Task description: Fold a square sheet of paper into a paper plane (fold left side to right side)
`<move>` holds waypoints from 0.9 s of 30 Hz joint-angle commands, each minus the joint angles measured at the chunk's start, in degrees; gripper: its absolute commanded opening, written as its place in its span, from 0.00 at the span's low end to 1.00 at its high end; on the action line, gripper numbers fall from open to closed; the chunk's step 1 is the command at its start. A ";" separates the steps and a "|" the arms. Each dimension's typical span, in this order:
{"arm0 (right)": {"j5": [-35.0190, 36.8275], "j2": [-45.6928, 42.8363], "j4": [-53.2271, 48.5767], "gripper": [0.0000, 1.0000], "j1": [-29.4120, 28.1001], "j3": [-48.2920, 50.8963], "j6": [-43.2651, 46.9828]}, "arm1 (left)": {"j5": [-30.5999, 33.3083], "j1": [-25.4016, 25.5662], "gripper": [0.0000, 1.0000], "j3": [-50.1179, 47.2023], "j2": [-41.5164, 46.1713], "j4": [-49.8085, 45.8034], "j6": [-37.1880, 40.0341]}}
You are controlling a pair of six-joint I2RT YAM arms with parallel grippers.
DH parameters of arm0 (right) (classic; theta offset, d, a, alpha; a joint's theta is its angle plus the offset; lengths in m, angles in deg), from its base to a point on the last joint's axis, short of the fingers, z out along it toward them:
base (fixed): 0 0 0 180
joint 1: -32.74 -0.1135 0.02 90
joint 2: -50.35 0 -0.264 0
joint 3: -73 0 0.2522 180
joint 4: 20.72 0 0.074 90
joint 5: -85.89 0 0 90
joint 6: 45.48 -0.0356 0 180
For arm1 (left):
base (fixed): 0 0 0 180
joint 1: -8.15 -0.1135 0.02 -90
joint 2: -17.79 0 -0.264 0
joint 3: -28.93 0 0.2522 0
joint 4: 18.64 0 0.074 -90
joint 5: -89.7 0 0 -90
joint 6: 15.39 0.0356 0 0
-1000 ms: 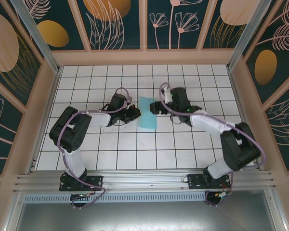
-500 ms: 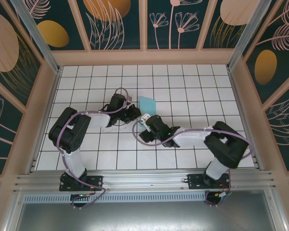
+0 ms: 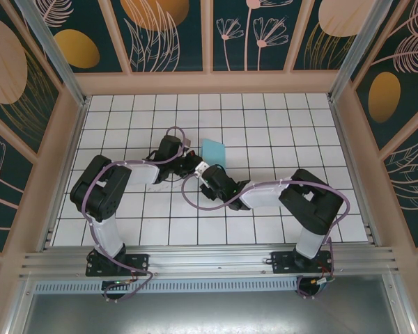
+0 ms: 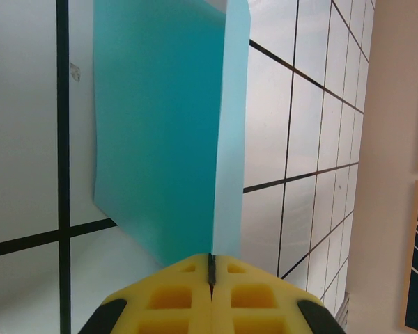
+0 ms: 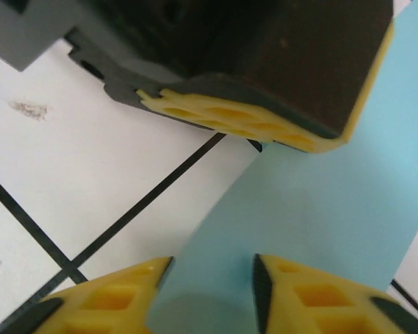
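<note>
Step in hand (my read): first fold, L side over to R. Flap lifted, no crease pressed yet.

Left gripper (image 4: 211, 268): pads pressed together, pinching one edge of the square sheet of paper (image 4: 160, 139). In the left wrist view the nipped flap looks raised off the tiled table (image 4: 28, 139); the rest lies flat on the tiles.

Right gripper (image 5: 212, 278): fingers apart, with a clear gap and blue paper running through it (pads not touching it, as far as I can tell). It sits just beside the left gripper, almost nose to nose.

Location: in the top view the sheet is near table centre, just beyond where the two grippers meet. A small blue patch shows clear of the arms.

Next move, judged: R needs to close on the edge near L's pinch w/o tugging. The raised edge then has to go across to the opposite edge, corners matched, before any pressing. Thin paper, so it'll prob. buckle or slip if the two grips pull apart.

Count: sheet x1, grippers x2, arms x2. Not a plane yet.
</note>
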State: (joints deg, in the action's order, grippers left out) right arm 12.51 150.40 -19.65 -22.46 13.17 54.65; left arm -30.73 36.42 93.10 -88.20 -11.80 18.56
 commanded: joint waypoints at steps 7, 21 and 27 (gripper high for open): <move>-3.28 -4.56 1.14 0.00 -0.20 0.51 -0.32 | 0.31 0.30 0.17 0.30 2.15 -1.43 1.85; -12.66 -5.65 -1.38 0.00 3.78 2.25 -2.23 | 3.45 -3.51 0.59 2.45 11.25 -12.15 9.91; -15.48 -4.90 -1.11 0.00 4.31 1.90 -3.08 | 1.44 -3.49 0.39 8.79 5.39 -13.70 12.72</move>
State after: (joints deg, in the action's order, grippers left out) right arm -0.13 146.16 -20.59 -18.57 14.88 52.77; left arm -28.11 32.99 97.91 -79.02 -23.28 28.04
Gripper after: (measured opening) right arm 0.049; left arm 0.423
